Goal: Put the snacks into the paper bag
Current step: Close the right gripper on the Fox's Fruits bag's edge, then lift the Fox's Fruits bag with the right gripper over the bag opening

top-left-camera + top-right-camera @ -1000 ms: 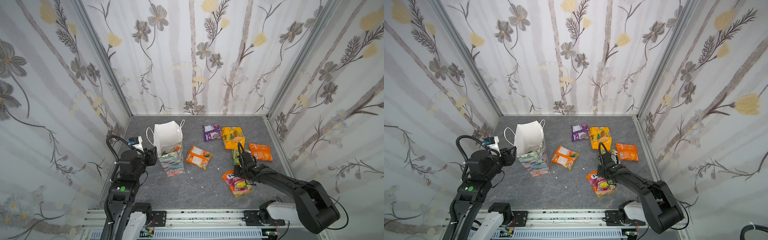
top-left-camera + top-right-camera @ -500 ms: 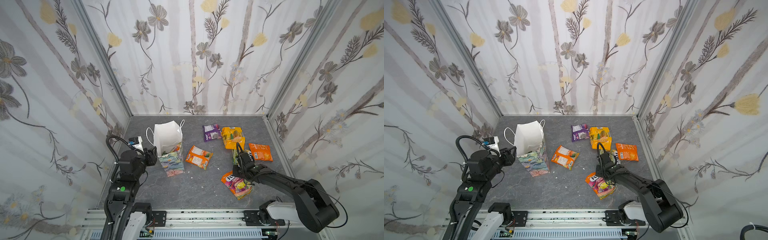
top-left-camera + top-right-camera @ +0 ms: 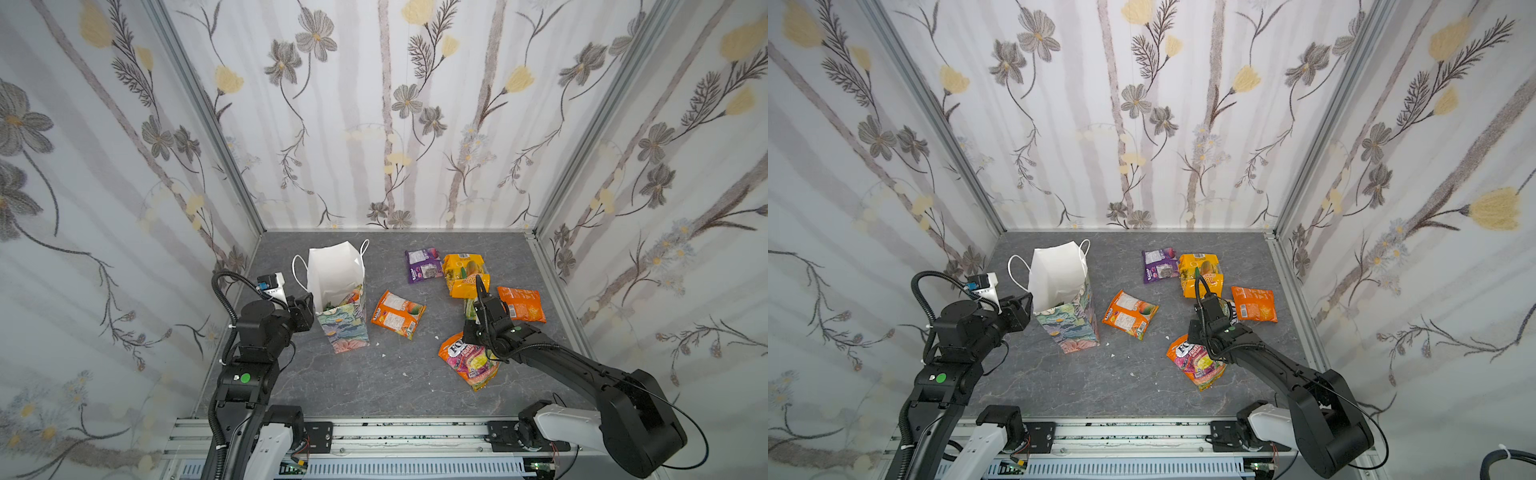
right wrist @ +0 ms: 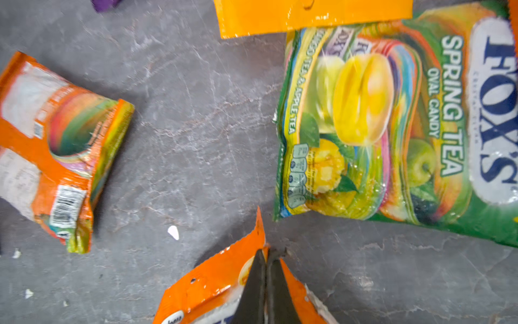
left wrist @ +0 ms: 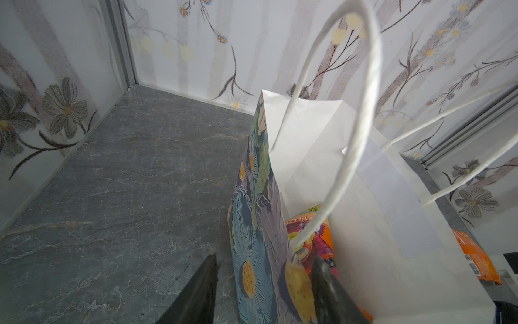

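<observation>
The half-cropped orange plastic packet (image 4: 213,289) is pinched by the right gripper (image 4: 265,261). The wall of the floral paper bag (image 5: 252,224) is straddled by the left gripper (image 5: 265,256); whether it is clamped cannot be told.

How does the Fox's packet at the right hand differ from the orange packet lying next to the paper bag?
The Fox's packet has its orange edge pinched in the shut right hand; the orange packet lies untouched. The Fox's packet shows its printed front; the orange packet shows its back, with white label and barcode. The orange packet lies beside the paper bag; the Fox's packet lies farther off. Both are outside it.
</observation>
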You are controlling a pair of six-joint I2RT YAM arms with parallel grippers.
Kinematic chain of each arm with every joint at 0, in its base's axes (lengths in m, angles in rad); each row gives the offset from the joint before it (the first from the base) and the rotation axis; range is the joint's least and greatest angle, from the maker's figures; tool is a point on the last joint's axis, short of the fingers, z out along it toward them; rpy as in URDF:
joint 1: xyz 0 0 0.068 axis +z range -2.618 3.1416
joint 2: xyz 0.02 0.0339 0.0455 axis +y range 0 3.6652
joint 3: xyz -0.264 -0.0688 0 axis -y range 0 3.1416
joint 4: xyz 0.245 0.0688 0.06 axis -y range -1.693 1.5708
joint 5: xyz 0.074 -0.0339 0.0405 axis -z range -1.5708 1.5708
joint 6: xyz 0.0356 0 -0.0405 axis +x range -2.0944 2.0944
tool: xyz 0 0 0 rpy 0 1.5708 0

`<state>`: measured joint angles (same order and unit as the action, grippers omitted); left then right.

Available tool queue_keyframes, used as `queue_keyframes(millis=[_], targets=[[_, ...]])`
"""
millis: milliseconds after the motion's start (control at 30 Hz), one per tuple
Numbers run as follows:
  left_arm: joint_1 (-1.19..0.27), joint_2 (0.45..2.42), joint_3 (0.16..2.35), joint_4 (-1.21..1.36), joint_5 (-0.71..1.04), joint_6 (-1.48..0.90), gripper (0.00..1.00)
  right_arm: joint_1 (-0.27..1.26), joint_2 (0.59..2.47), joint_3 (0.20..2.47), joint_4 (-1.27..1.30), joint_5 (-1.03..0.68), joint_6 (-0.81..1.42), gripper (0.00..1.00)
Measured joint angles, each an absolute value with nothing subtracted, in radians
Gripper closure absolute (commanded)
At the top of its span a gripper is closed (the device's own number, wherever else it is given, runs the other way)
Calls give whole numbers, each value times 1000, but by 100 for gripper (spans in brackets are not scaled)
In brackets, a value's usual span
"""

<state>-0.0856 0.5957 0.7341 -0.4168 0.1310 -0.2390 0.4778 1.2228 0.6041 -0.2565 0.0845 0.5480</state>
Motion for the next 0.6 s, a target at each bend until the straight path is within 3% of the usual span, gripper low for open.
queue_keyframes(millis=[600], targets=[[-86,596,734,-417,130,-239,47,500,1092,722,-229,1,477,100]])
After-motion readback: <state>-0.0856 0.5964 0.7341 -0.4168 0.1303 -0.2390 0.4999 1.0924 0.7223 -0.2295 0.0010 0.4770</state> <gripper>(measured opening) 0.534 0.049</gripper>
